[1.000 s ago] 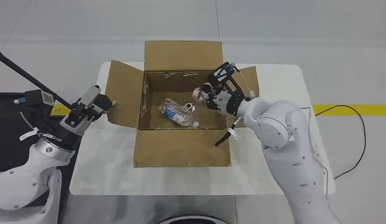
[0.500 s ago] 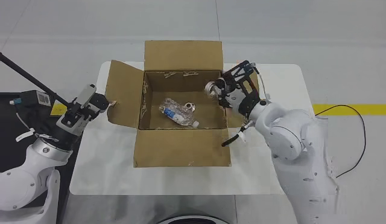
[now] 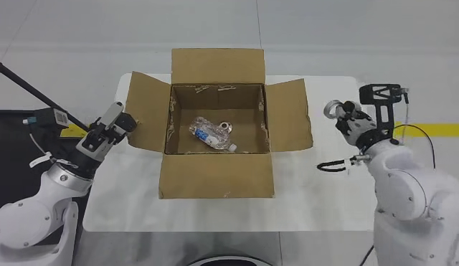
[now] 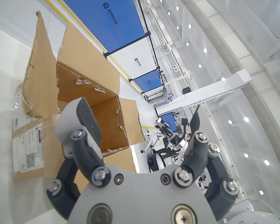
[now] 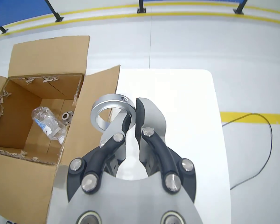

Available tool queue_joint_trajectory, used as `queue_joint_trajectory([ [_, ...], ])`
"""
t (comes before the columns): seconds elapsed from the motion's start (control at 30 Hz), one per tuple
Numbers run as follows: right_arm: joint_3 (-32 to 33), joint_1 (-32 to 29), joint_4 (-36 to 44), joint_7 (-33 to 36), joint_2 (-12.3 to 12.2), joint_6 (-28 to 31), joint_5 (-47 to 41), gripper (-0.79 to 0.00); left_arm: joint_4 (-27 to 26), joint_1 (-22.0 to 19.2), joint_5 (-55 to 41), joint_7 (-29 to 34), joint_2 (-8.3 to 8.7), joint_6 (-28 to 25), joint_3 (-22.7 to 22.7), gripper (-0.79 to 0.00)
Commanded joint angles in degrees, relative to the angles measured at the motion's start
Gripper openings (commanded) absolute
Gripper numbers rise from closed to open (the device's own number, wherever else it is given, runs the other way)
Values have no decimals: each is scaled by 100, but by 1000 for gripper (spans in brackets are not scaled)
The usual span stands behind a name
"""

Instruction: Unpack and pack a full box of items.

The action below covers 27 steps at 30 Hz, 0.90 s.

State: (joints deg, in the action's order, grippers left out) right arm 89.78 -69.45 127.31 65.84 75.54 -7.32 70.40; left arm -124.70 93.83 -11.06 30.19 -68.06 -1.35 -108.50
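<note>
Now the right gripper is clamping a metal ring above the table, seemingly unpacking it; the left gripper is hovering, fingers apart.

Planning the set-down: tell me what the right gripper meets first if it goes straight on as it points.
Probably nothing near, just open space over the table and past its far edge; the right gripper, shut on the ring, has nothing else ahead. Depth unclear.

We see a brown cardboard box at centre frame in the top view, all four flaps spread open. On its floor a crumpled clear bottle lies on its side, with a small metal fitting just beside it. At the right, outside the box, a silver ring is pinched by its rim in the right gripper.
</note>
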Motion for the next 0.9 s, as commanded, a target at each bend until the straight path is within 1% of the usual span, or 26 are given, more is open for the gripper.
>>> queue_joint_trajectory([
  [0.0, 406, 380, -1417, -9, -56, 321, 128, -785, 12, -13, 18, -33, 2, 16, 41, 0],
  [0.03, 462, 574, -1834, 67, -78, 541, 66, -785, 18, -17, 28, -44, 3, 25, 60, 0],
  [0.1, 444, 876, -2464, 330, -112, 744, 182, -785, 27, -26, 38, -73, 5, 39, 89, 0],
  [0.2, 371, 1221, -3069, 507, -136, 793, 280, -785, 27, -30, 57, -108, 9, 63, 111, 0],
  [0.3, 365, 1400, -3410, 472, -153, 811, 225, -785, 26, -21, 64, -154, 12, 86, 118, 0],
  [0.47, 387, 1408, -3487, 288, -177, 936, -21, -785, 33, -10, 74, -207, 17, 110, 133, 0],
  [0.67, 293, 1331, -3294, 144, -198, 858, -10, -785, 24, -76, 126, -232, 28, 175, 218, 0],
  [0.87, 293, 1331, -3294, 144, -198, 858, -10, -785, 24, -102, 141, -232, 33, 195, 241, 0],
])
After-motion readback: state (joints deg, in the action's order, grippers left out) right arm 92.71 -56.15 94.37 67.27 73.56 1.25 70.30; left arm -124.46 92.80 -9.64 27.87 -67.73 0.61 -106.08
